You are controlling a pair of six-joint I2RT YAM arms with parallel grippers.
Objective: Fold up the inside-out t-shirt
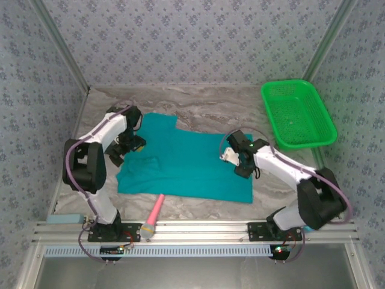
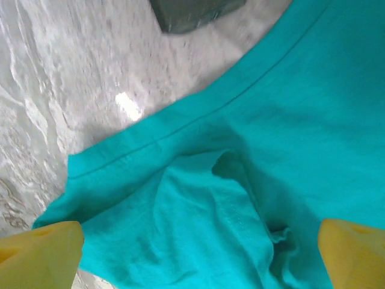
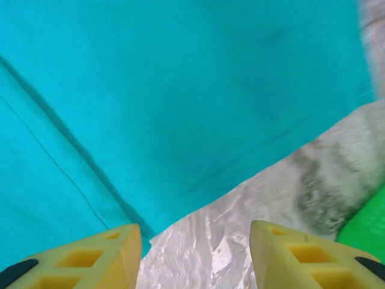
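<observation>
Inside-out t-shirt (image 1: 186, 162): spread flat on the marbled table (image 1: 210, 99).
Left gripper (image 2: 195, 259): above the shirt's left side, jaws released, a rumpled fold beneath them.
Right gripper (image 3: 195, 262): above the shirt's right edge, jaws parted and grasping nothing.
Green basket (image 1: 298, 114): beyond the shirt's right side.
Pink stick (image 1: 155, 211): just beside the shirt's near hem.
Left wrist view gives the seam stitching; the top view gives the shirt's outline.

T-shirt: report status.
Left gripper open over left edge. Right gripper open at right edge. T-shirt mostly spread flat. Pink tool beside near hem.
</observation>
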